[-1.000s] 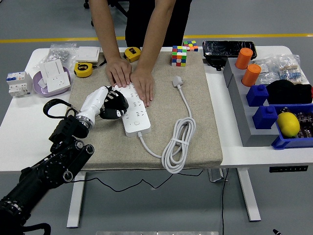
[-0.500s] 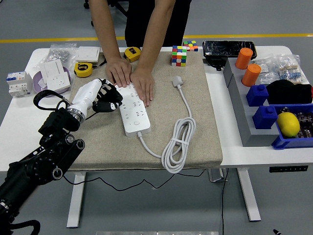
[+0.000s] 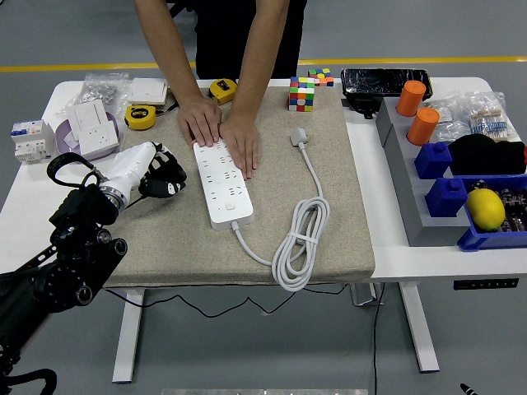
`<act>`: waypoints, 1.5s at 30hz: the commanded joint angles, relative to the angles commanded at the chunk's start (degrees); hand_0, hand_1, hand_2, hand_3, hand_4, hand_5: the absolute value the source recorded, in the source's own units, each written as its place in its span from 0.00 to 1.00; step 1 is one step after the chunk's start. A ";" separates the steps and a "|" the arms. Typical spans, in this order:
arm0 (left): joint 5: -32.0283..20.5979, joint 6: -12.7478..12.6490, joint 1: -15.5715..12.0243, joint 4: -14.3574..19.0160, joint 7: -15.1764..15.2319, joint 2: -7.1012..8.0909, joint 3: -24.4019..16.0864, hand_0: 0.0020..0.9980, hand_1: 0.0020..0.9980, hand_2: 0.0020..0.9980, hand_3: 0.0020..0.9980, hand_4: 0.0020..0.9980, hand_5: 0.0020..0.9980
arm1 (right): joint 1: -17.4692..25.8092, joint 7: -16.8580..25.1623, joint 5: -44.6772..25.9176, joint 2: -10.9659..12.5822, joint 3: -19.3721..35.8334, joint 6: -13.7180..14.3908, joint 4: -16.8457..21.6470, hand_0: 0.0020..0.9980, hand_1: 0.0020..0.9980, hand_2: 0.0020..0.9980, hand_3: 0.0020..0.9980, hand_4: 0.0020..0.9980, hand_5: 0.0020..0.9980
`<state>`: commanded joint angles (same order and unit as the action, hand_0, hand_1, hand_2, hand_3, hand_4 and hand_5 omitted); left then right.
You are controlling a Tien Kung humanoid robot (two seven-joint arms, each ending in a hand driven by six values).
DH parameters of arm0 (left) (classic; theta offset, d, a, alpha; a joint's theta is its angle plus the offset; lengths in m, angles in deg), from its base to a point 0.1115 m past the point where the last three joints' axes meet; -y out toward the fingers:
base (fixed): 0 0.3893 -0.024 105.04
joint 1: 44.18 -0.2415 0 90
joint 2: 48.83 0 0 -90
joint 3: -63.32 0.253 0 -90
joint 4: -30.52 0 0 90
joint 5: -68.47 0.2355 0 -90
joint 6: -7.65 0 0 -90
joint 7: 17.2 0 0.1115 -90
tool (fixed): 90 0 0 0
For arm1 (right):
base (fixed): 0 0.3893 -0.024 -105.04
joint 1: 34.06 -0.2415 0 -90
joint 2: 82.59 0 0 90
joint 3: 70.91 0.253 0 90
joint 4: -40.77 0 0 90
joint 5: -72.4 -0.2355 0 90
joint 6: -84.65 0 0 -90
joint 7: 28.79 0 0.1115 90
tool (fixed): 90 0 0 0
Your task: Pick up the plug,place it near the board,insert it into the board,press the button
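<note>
Your left hand (image 3: pixel 160 175), white-backed w/ black fingers, sits over the beige felt mat (image 3: pixel 346 214), just left of the long white power strip (image 3: pixel 221 183) and apart from it. Fingers are curled loosely inward and hold a black power adapter. The black arm runs back to the bottom-left corner.

You'll see the strip lying lengthwise on the mat, far end toward the person, near end toward you. The person's two hands (image 3: pixel 221 132) lie flat, palms down, on the strip's far end, pinning it.

The white plug (image 3: pixel 299 137) lies on the mat to the right of the strip, well apart from your hand, not in any socket. Its white cable (image 3: pixel 300 247) runs toward you, loops into a tied coil near the mat's front edge, then curves back into the strip's near end.

Other stuff: a multicolour puzzle cube (image 3: pixel 301 94) at the mat's far edge, a yellow tape measure (image 3: pixel 140 117) and a purple bowl holding a white wall socket (image 3: pixel 92 134) on the white table (image 3: pixel 33 206) at left, and two orange cylinders (image 3: pixel 417 111) in a grey rack at right.
</note>
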<state>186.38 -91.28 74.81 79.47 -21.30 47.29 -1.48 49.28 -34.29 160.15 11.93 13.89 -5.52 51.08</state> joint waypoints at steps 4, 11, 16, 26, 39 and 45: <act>-1.76 0.57 0.04 -0.05 0.84 -0.01 -0.31 0.53 0.55 0.52 0.53 0.89 0.23 | 0.01 -0.03 0.14 0.05 0.08 -0.01 0.00 0.82 0.73 0.74 0.78 1.00 0.92; -3.34 1.64 -0.12 0.04 1.79 0.24 -0.86 1.00 1.00 0.95 0.88 1.00 0.96 | 0.08 -0.04 0.26 -0.03 0.11 -0.05 0.00 0.82 0.73 0.74 0.78 1.00 0.93; -5.24 1.70 -0.80 1.25 2.75 0.52 -1.74 1.00 1.00 0.95 0.88 1.00 0.96 | 0.12 -0.03 0.32 -0.03 0.08 -0.05 0.00 0.82 0.73 0.74 0.78 1.00 0.93; -26.67 -10.89 -9.32 14.59 15.02 -3.37 -10.96 1.00 1.00 0.99 0.92 1.00 1.00 | 0.37 -0.08 0.79 -0.18 0.25 -0.13 0.00 0.82 0.73 0.74 0.78 1.00 0.94; -57.39 -6.64 -22.69 27.33 21.14 -4.32 -17.39 0.94 1.00 1.00 0.99 1.00 1.00 | 0.50 0.14 0.84 -0.40 0.63 -0.06 0.00 0.82 0.73 0.74 0.78 1.00 0.94; -64.66 -4.84 -27.83 28.51 19.75 -4.42 -18.81 0.81 0.93 1.00 1.00 1.00 1.00 | 0.53 0.18 0.56 -0.51 0.69 -0.02 0.00 0.82 0.73 0.74 0.78 1.00 0.94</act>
<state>121.71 -96.12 46.98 107.98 -1.56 42.87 -20.29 49.80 -34.11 160.71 11.42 14.58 -5.54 51.08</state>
